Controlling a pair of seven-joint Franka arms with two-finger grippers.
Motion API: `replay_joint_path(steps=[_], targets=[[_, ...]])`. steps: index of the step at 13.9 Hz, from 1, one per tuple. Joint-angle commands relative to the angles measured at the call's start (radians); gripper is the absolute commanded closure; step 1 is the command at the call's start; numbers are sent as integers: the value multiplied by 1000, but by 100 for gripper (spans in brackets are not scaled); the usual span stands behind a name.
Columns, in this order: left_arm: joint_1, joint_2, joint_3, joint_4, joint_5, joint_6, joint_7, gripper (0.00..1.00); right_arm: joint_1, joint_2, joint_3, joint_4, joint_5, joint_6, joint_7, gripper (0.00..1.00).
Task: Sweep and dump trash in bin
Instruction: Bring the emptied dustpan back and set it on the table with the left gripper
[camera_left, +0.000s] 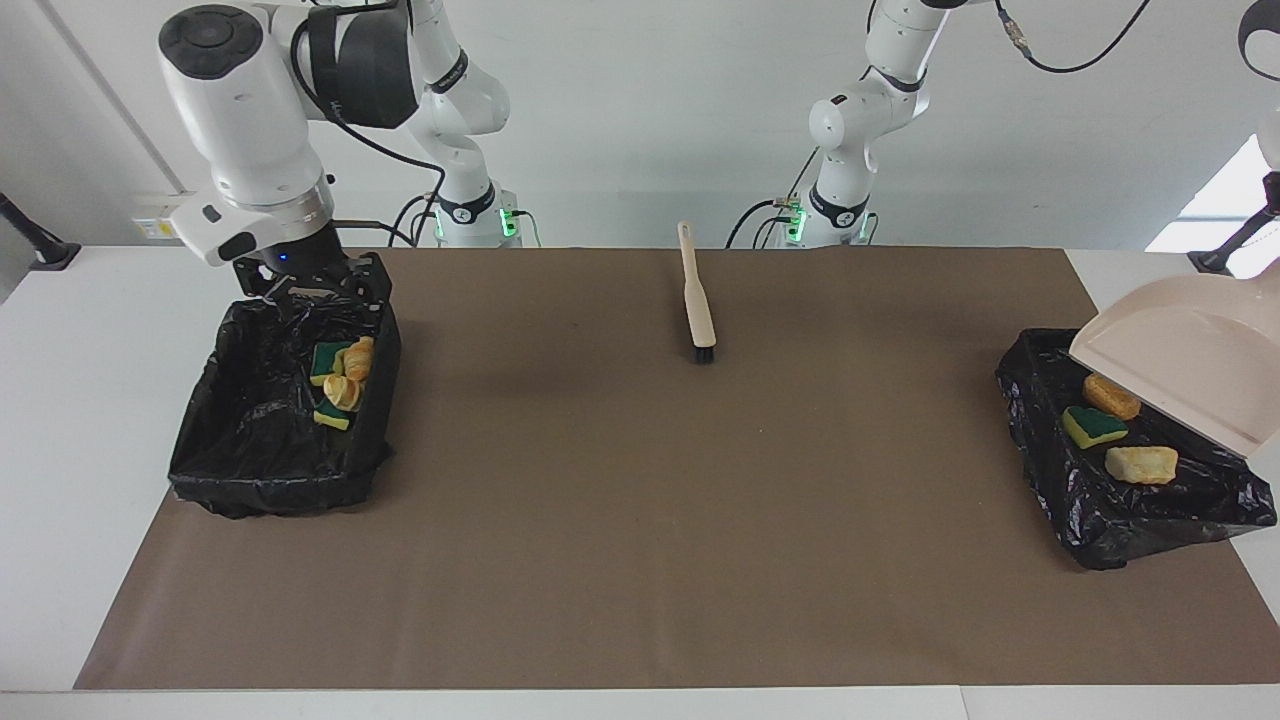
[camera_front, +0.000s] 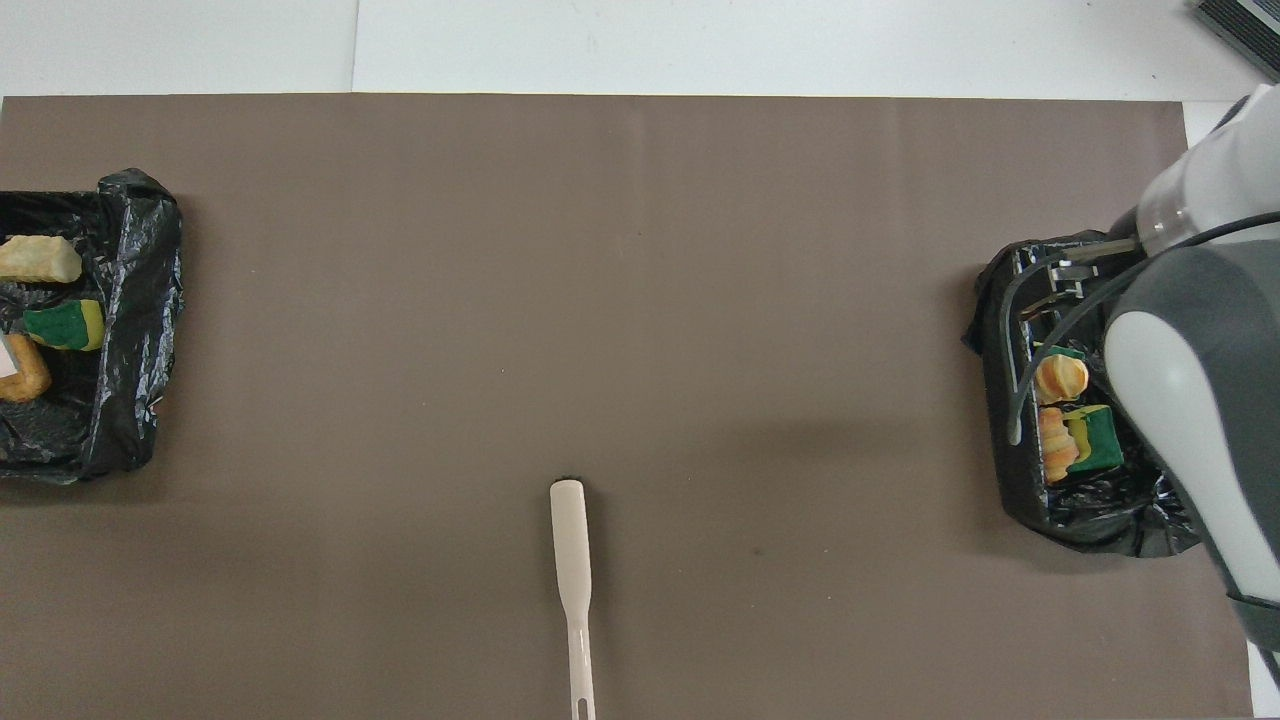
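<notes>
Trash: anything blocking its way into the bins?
Nothing visible. Four scraps lie in the bin under the open right gripper; three scraps lie in the other bin, with the tilted dustpan over them. The brush lies apart on the mat.

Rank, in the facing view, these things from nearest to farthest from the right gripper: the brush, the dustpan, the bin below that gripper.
1. Bin, directly under the right gripper.
2. Brush, mid-table.
3. Dustpan, over the bin at the left arm's end.
</notes>
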Motion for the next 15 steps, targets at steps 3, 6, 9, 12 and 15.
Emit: replay_joint_path(steps=[3,6,9,12,15], targets=[[-107,-41,5,-41,-179,-142,-413,100,11,-87,-91,-18,95,-31,-6,0],[-236,-97,5,-175,-314,-116,-749,100,10,-110,-89,-53,98,-39,20,0],[-396,-104,5,-252,-401,-33,-1067,100,20,-110,-79,-51,97,-42,15,0],[-528,-99,5,-349,-461,144,-1277,100,17,-109,-79,-50,97,-39,19,0],[-658,-39,5,-398,-486,287,-1431,100,14,-109,-79,-50,97,-40,19,0]])
